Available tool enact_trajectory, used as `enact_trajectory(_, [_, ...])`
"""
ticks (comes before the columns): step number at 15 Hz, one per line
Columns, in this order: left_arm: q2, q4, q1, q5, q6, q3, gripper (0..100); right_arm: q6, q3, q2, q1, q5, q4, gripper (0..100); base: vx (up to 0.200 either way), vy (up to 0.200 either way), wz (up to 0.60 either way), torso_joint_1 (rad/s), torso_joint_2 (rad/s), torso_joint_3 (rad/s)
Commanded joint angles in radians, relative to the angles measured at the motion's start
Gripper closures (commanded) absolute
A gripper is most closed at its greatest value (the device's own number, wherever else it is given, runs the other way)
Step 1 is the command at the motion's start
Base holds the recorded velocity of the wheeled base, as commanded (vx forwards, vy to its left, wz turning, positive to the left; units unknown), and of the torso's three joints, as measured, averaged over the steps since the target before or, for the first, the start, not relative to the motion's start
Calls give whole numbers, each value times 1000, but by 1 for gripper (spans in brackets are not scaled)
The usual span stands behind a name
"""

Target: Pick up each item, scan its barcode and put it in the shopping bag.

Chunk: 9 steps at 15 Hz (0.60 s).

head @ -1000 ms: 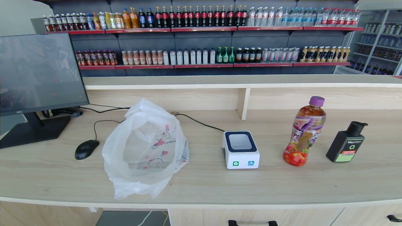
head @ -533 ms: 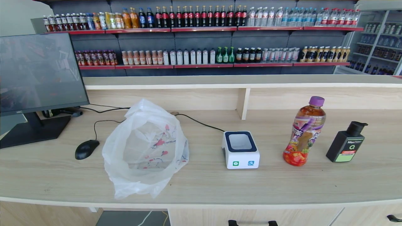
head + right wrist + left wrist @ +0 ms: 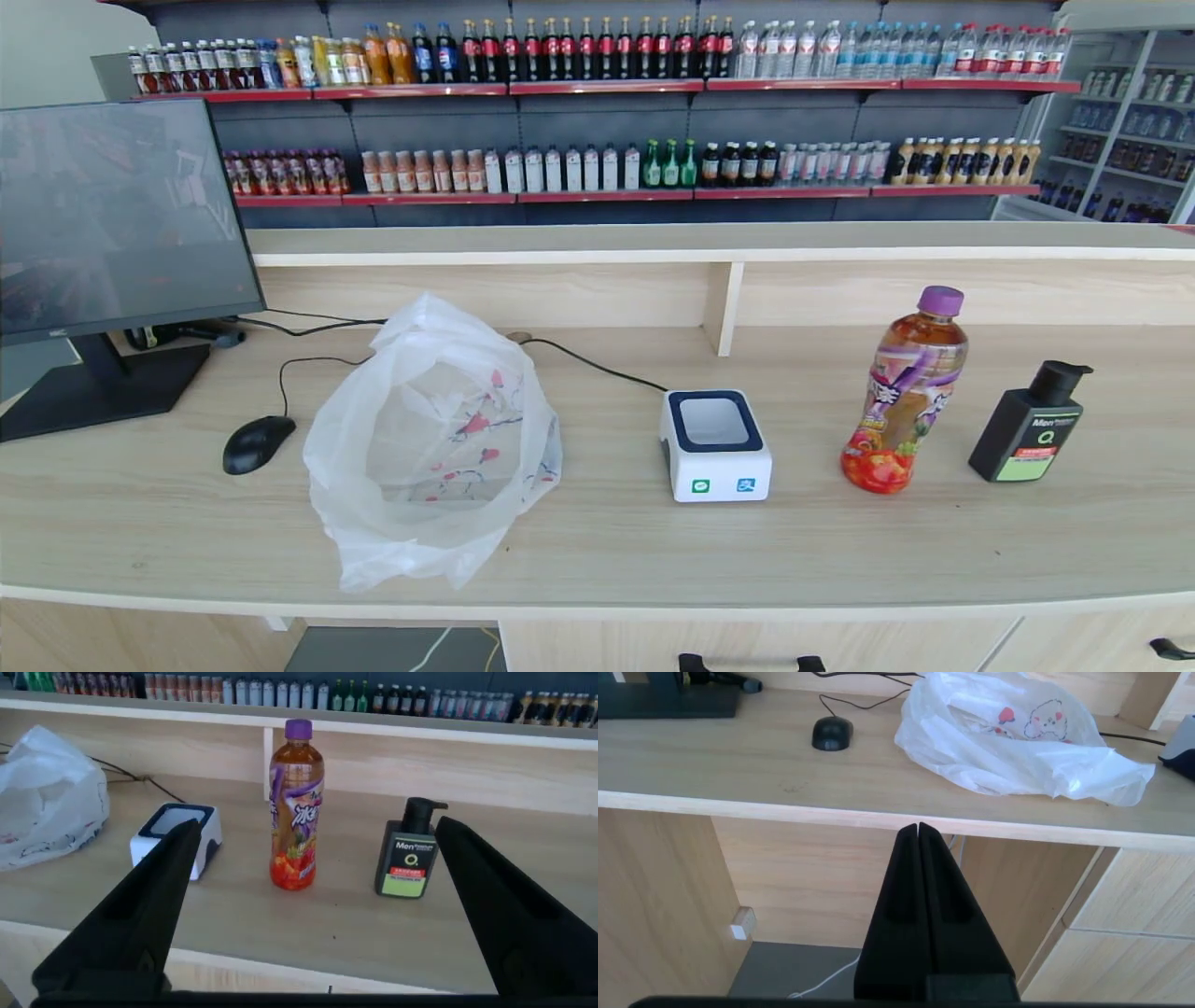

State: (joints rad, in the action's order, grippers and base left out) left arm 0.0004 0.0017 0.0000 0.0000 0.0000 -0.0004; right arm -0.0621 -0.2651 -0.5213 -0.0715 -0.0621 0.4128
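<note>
Nothing on the counter (image 3: 616,541) has budged in the last second as far as I can see, same layout as before. The white plastic shopping bag (image 3: 434,448) sits slumped open on the left half, with a black mouse (image 3: 257,443) just beside it and a monitor (image 3: 112,215) further left. The little white scanner (image 3: 714,446) is in the middle, window facing up. Right of that stands the orange drink bottle (image 3: 906,392) with the purple cap, upright, and near it the black pump bottle (image 3: 1027,425), the two not touching. The left gripper (image 3: 918,829) is pinched completely closed on nothing, low in front of the counter edge on the bag's side. The right gripper (image 3: 318,826) is spread wide with nothing in it, out in front of the counter facing the two bottles.
</note>
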Motion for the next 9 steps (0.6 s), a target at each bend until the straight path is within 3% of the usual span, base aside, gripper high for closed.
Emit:
enact_trajectory(1, [0,0,0,0,0,-1,100,10,17,-422,-53,-1,366,0,0,0,0,0,0,0])
enact_trajectory(2, [0,-2,0,0,0,0,100,10,14,-605,-53,-2,601,0,0,0,0,0,0,0])
enact_trajectory(5, [0,0,0,0,0,0,100,1,-20,-892,-53,-1,1002,0,0,0,0,0,0,0])
enact_trajectory(9, [0,-2,0,0,0,-1,100,-1,14,-942,-140,-1,1029,0,0,0,0,0,0,0])
